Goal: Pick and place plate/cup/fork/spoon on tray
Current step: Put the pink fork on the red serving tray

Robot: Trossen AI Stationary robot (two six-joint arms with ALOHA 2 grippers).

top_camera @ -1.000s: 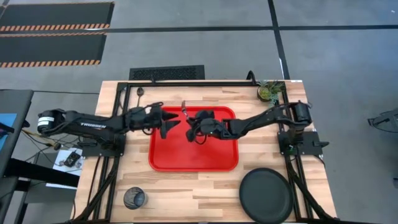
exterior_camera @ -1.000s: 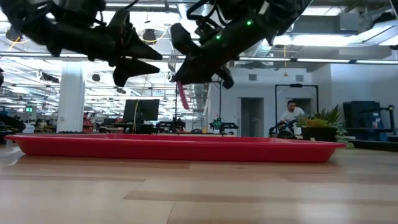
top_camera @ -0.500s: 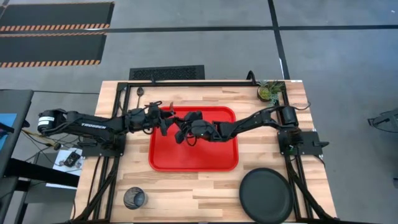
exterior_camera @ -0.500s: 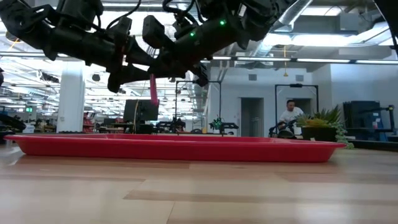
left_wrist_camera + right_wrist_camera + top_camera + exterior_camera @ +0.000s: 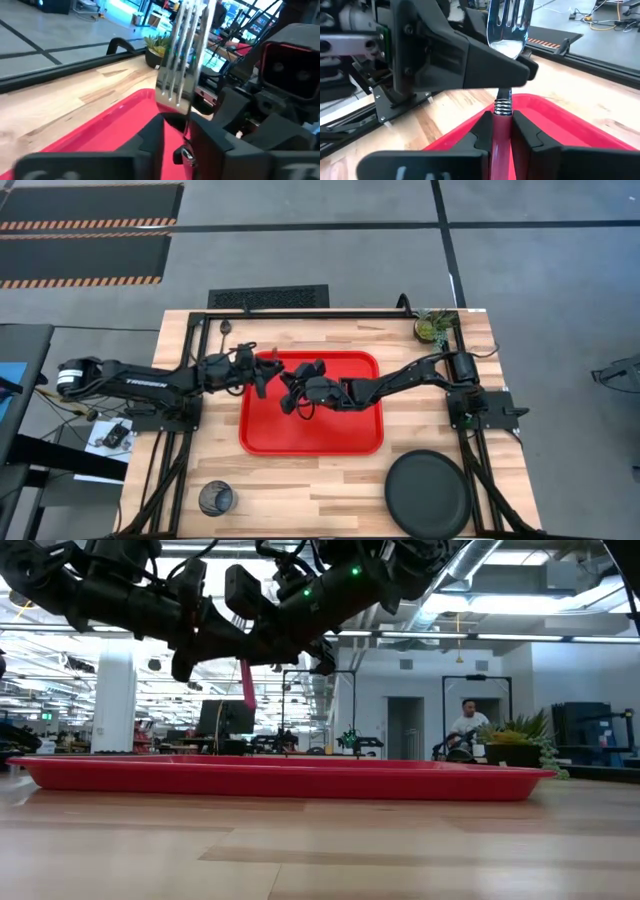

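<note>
Your right claw [image 5: 290, 380] is clamped on the fork [image 5: 506, 30] by its red handle, tines up, held in the air over the red tray [image 5: 340, 435], toward its 11 o'clock corner. Your left claw [image 5: 262, 375] meets it there, its fingers [image 5: 150, 140] closing on the fork's neck just under the tines. On the desk [image 5: 300, 480], the plate [image 5: 429, 494] sits at 5 o'clock from the tray, the cup [image 5: 215, 499] at 7 o'clock, the spoon [image 5: 226, 330] beyond the 11 o'clock corner.
</note>
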